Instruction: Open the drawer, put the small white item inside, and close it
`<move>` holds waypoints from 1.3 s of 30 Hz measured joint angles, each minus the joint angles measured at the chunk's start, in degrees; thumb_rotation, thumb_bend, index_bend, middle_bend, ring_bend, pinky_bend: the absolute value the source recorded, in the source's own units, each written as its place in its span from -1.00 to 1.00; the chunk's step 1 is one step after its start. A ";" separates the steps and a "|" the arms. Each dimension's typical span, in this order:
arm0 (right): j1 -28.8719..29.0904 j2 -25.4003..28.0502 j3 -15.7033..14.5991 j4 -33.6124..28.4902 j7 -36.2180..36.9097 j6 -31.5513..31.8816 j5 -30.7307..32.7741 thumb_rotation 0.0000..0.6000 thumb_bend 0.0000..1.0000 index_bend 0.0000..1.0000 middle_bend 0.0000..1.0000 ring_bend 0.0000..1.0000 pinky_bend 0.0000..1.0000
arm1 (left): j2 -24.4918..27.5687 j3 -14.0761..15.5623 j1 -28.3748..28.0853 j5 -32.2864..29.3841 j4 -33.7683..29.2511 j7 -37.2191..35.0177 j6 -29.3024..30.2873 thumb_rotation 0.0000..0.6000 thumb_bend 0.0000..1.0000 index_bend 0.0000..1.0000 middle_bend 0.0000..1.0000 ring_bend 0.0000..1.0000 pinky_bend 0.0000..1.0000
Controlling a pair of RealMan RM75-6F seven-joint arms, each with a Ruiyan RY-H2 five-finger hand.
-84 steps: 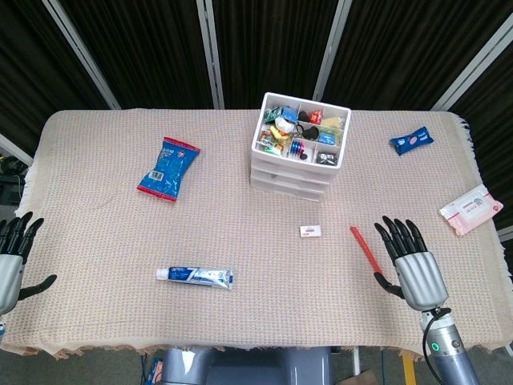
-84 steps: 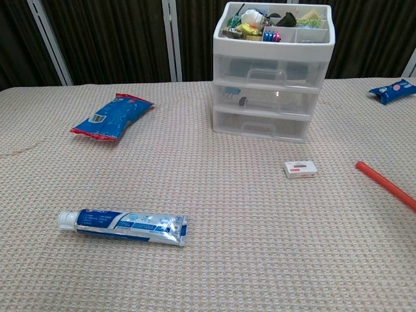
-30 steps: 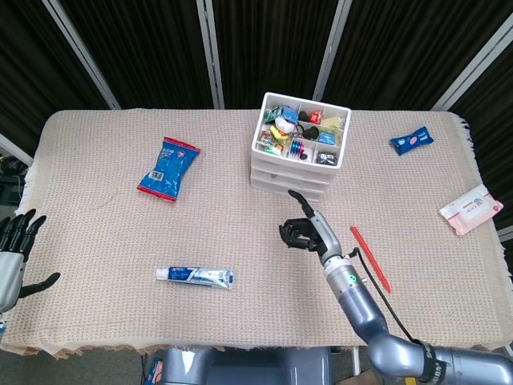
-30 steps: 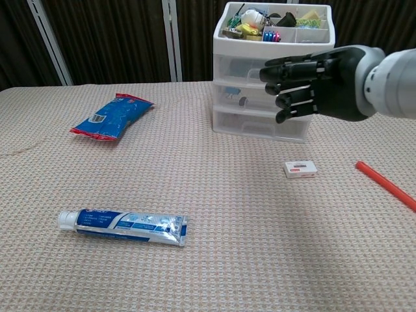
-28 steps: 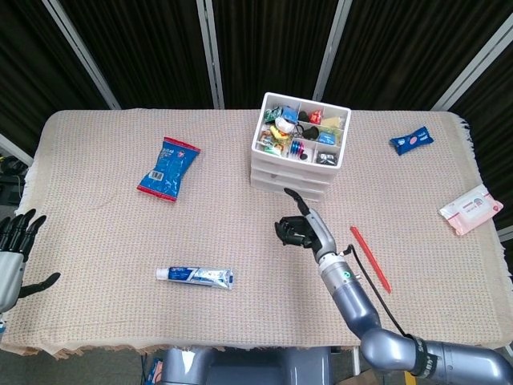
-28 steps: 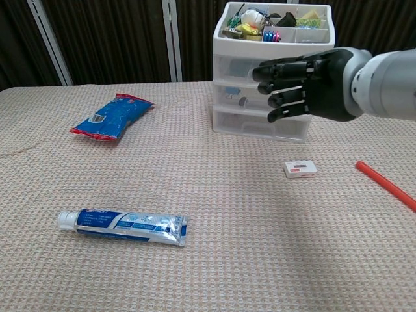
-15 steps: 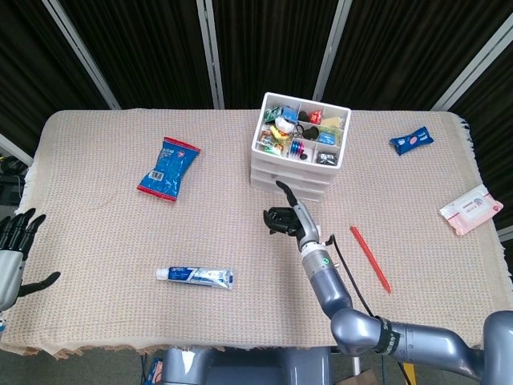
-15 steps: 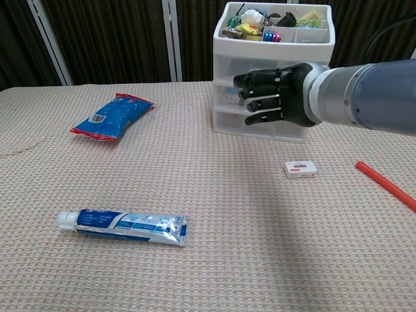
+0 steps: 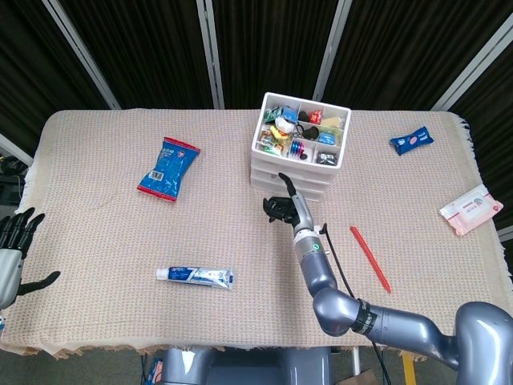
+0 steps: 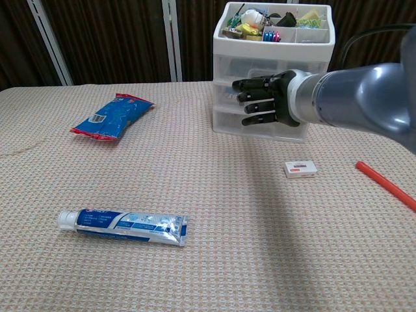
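The white three-drawer unit [image 9: 289, 178] [image 10: 260, 129] stands at the table's far middle, all drawers pushed in, with a top tray of several small things. My right hand [image 9: 283, 206] [image 10: 263, 101] hovers at the front of the middle drawer, fingers bent and apart, holding nothing; I cannot tell whether it touches the handle. The small white item [image 10: 300, 169] lies flat on the cloth in front of the unit, to the right of that hand; my forearm hides it in the head view. My left hand [image 9: 12, 250] hangs open off the table's left edge.
A toothpaste tube [image 9: 195, 276] [image 10: 122, 226] lies near the front left. A blue snack bag [image 9: 168, 167] [image 10: 112, 116] is at the far left, a red stick [image 9: 369, 257] [image 10: 387, 184] to the right, a blue packet [image 9: 411, 139] and pink wipes pack [image 9: 470, 208] further right.
My right hand has come from the table's front right, forward and left over the white item, up to the front of the drawer unit. The left hand and objects have stayed put.
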 measured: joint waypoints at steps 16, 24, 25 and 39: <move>1.73 -3.35 3.60 5.86 -0.24 1.27 1.16 1.00 -0.15 -0.78 0.47 0.47 0.22 | 0.41 0.02 -0.30 -0.70 -0.69 -0.47 -1.03 1.00 -0.74 -0.86 -1.00 -1.00 -1.00; 1.81 -4.20 5.86 7.62 0.56 -1.02 2.82 1.00 -0.12 -0.58 0.47 0.48 0.22 | 0.41 0.04 -0.40 -0.65 -0.77 -0.54 -1.10 1.00 -0.74 -0.87 -1.00 -1.00 -1.00; 1.95 -4.37 6.08 8.02 0.53 -1.15 3.06 1.00 -0.12 -0.57 0.47 0.47 0.22 | 0.42 0.03 -0.41 -0.65 -0.78 -0.56 -1.11 1.00 -0.74 -0.86 -1.00 -1.00 -1.00; 1.56 -4.80 7.27 6.93 -0.07 -1.87 4.50 1.00 -0.12 -0.49 0.47 0.47 0.22 | 0.54 0.20 -0.48 -0.54 -0.93 -0.78 -1.26 1.00 -0.74 -0.86 -1.00 -1.00 -1.00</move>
